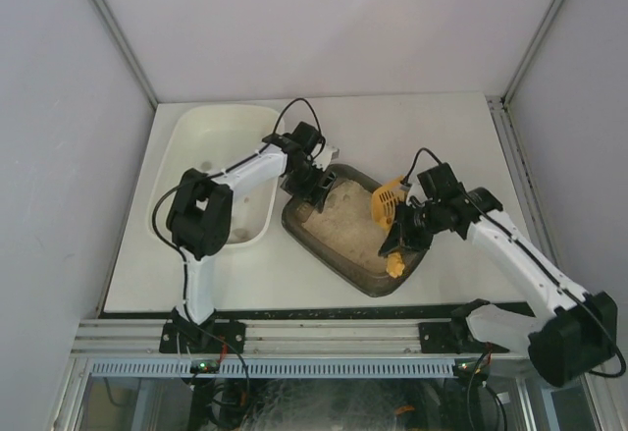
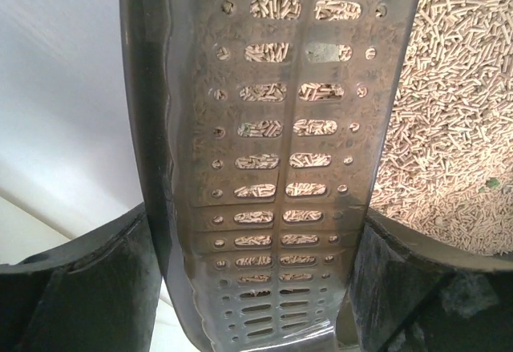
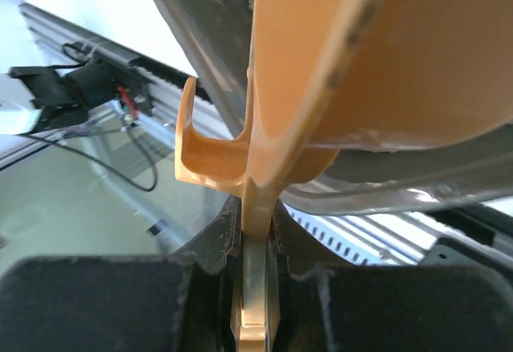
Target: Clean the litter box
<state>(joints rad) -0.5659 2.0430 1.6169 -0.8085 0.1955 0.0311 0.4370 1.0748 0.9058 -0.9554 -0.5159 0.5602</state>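
The litter box (image 1: 319, 251) lay on the table (image 1: 442, 127) just beside the white tub (image 1: 211, 136), skewed to it; the left gripper (image 1: 316, 184) sat at the corner nearest the tub, jaws wide yet seemingly pressed on both sides of the slotted wall; the right gripper (image 1: 404, 235), over the side farthest from the tub, pinched the orange scoop (image 1: 386, 205) by its thin handle; the tray looked stiff and smooth, probably slippery, and weighted by loose pellets (image 2: 449, 127) that would slide if tipped; the rim wall nearest the tub seemed the soundest hold.
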